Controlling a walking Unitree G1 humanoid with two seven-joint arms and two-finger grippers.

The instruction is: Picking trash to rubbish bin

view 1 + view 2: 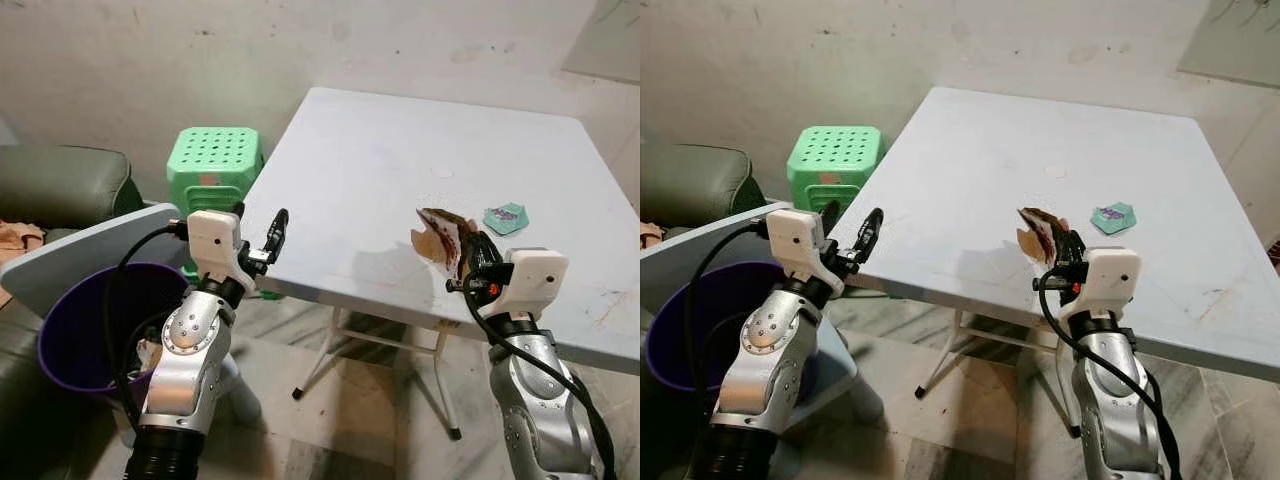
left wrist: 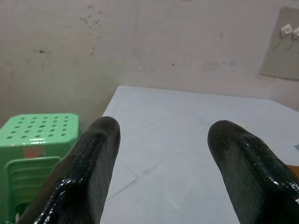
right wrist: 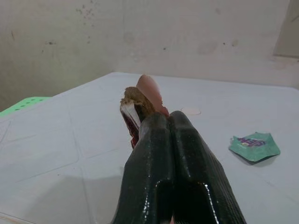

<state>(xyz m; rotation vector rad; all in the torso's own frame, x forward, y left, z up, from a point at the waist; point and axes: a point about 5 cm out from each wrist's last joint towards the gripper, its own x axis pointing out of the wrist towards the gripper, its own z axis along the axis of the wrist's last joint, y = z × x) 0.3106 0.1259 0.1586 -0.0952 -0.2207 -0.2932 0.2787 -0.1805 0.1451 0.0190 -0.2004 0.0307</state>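
Status: one piece in hand, none yet judged binned; carry to the bin and a second pick remain. Right gripper (image 1: 462, 256): fingers pressed together on a wrapper (image 1: 440, 236), lifted just above the near edge of the white table (image 1: 400, 160). Wrapper: crumpled, brown and cream with a red inner face, standing upright out of the fingertips. Left gripper (image 1: 262, 240): fingers spread, holding nothing, at the table's left edge. Green packet (image 1: 505, 217): small, flat, lying on the table near the right gripper, untouched. Purple bin (image 1: 85, 325): on a light blue-grey chair at the robot's left, beside the green stool (image 1: 213, 160).
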